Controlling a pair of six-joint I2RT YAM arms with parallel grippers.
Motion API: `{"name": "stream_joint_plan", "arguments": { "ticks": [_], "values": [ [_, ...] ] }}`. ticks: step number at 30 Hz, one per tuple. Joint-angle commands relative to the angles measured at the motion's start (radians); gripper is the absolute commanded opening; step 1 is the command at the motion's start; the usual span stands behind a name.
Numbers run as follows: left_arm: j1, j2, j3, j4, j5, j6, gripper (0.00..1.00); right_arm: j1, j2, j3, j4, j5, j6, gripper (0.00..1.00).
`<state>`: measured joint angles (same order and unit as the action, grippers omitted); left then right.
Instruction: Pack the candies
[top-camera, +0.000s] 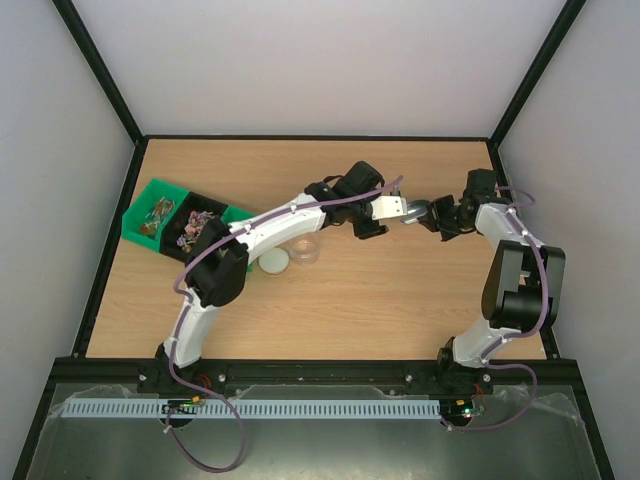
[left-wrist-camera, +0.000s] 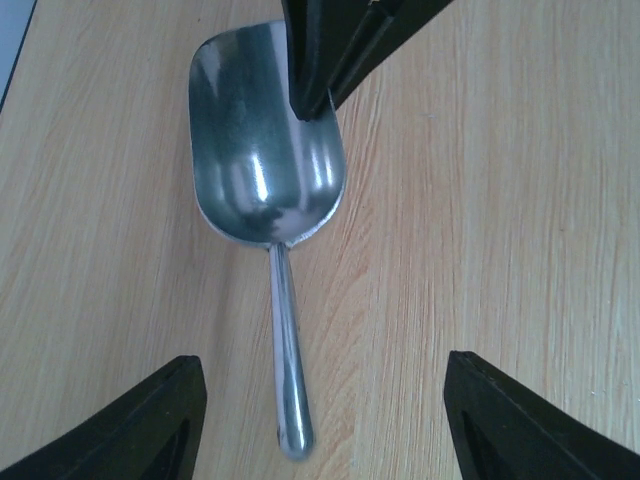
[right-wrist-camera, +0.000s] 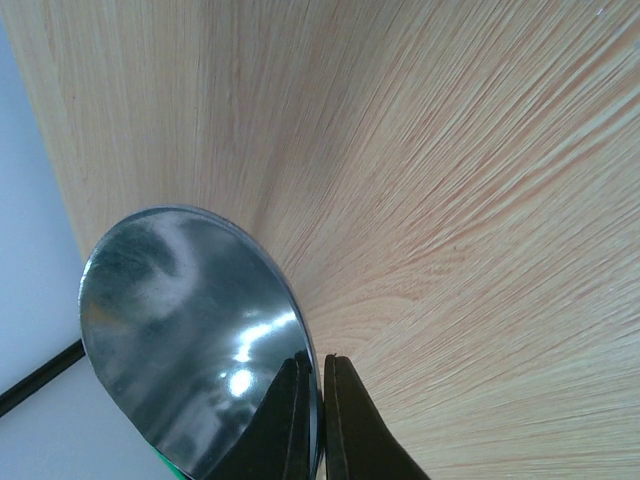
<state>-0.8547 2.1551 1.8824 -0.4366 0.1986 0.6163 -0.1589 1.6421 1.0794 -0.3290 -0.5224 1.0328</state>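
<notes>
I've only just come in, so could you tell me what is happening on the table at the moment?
The right gripper is shut on the bowl rim of the metal scoop, mid-table. The left gripper is open, fingers either side of the handle, apparently about to take it. The scoop is empty. The candies lie in the green and black bins at the left; the clear jar stands open beside its lid.

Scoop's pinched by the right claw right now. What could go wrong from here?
The right claw pinches the scoop only by its thin bowl rim, so it may swivel or slip. The handle sits off centre in the open left claw; closing could nudge it sideways.
</notes>
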Motion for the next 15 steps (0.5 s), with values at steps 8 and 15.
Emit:
{"name": "stream_joint_plan", "arguments": {
  "ticks": [8, 15],
  "values": [
    [-0.016, 0.083, 0.058, 0.018, -0.094, 0.036, 0.50, 0.051, -0.037, -0.032, 0.008, -0.052, 0.052, 0.01],
    [-0.017, 0.093, 0.049, 0.053, -0.098, 0.033, 0.37, 0.067, -0.035, -0.044, 0.020, -0.067, 0.061, 0.01]
  ]
}}
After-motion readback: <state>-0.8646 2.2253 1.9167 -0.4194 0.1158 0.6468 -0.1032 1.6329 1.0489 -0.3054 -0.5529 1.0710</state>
